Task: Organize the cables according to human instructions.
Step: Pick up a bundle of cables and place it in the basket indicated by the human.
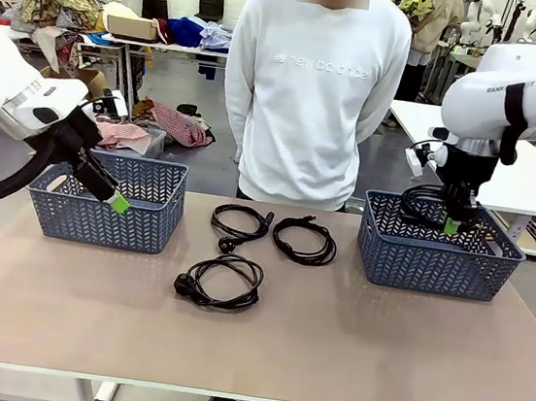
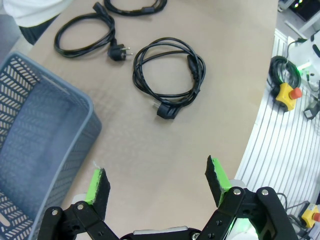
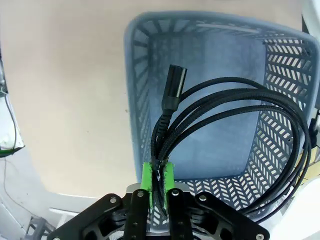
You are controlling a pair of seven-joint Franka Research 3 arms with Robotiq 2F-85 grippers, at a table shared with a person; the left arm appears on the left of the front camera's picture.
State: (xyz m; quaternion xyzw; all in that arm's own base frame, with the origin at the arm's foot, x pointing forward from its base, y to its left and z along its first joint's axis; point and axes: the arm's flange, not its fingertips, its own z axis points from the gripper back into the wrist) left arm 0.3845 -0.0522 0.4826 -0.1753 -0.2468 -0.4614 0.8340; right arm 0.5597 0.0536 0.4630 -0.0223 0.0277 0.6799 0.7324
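Holding a cord (image 3: 225, 115) above the right basket (image 1: 436, 265), by the table's (image 1: 328, 345) right edge.
Pinching strands below the plug (image 3: 175, 87) with the right gripper (image 3: 156, 187) clamped tight; hovering with the left gripper (image 2: 157, 175) spread wide and empty beside the left basket (image 1: 99, 219). Might spill wide-hanging loops outside the basket on release. Leaves three coils (image 1: 222, 281) mid-table before the person (image 1: 311, 88), with nothing blocking them.

Camera layout: one front view, two wrist views.
Front view faces across the beige tabletop (image 1: 376, 356) toward the person (image 1: 310, 98). Left wrist view looks down, close, on a coiled black power cord (image 2: 167, 111); right wrist view looks into the right-hand blue-grey plastic lattice basket (image 3: 142, 115). Front view shares both.
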